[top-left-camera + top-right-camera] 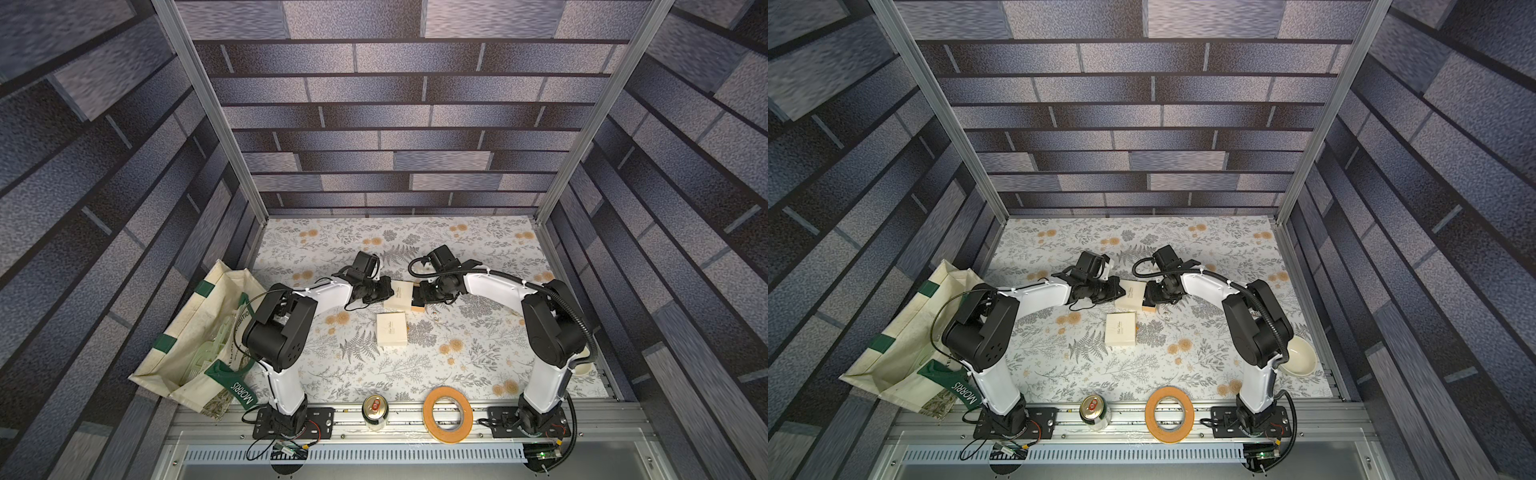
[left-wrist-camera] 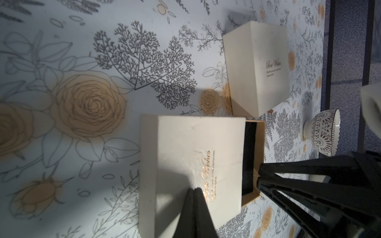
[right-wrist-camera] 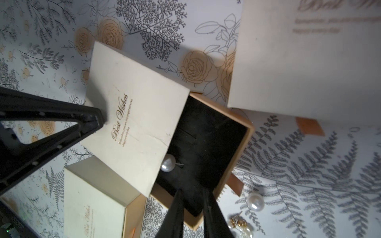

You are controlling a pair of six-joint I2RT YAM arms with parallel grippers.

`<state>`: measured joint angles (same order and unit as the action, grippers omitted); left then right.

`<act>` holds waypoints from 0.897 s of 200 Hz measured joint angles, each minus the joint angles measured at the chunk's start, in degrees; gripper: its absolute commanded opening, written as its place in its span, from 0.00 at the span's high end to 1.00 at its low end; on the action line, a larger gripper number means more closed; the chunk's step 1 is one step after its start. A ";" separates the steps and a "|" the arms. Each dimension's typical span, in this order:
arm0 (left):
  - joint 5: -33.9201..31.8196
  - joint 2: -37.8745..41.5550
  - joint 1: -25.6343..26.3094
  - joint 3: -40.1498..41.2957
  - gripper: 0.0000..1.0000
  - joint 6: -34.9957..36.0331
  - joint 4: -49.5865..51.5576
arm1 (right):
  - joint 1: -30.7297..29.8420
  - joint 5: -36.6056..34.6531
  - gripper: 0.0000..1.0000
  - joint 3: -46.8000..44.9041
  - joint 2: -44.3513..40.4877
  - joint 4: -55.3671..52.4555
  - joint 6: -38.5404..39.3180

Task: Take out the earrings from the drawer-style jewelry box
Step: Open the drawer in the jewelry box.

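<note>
Both arms rise from the front rail with elbows bent high and white forearms angled inward, so the wrists meet over the middle of the counter (image 1: 457,365). My left arm (image 1: 328,291) tips its wrist down. The left claw (image 2: 195,191) is fully closed and holds nothing. Its tips press down on the cream sleeve of the box (image 2: 189,144).

My right arm (image 1: 494,286) reaches in from the opposite side. The right claw (image 3: 192,192) hangs over the outer end of the drawer (image 3: 206,140) with its jaws a narrow gap apart. I see only black lining between them and cannot tell whether they pinch it.

The box's long axis runs from claw to claw. The drawer stands roughly half out of the sleeve, with its open end toward my right arm.

One of the earrings, a pearl stud (image 3: 168,162), lies on the lining at the sleeve's mouth. Its post is flat and points away from the sleeve into the drawer. The others are out on the counter just beside the drawer's end: a loose pearl (image 3: 255,203) and a small gold cluster (image 3: 239,223). I cannot make out which way those two point.

A second box (image 1: 392,328) sits near, toward the front rail.
</note>
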<state>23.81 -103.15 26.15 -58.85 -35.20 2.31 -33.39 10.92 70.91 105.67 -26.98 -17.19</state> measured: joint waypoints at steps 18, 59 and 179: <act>-0.02 0.04 0.00 0.04 1.00 0.00 0.00 | 0.00 -0.39 0.80 0.02 0.00 0.00 0.15; -0.02 0.04 0.00 0.07 1.00 0.00 0.00 | -0.11 -1.22 0.80 0.02 0.00 -0.07 0.13; -0.26 0.74 -0.50 -0.07 1.00 0.02 1.97 | -0.24 -7.08 0.80 -0.83 -2.95 -0.26 -1.01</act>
<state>23.55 -102.41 25.65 -58.92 -35.18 4.27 -33.63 3.84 70.08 102.72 -27.24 -18.20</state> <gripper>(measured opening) 0.042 0.198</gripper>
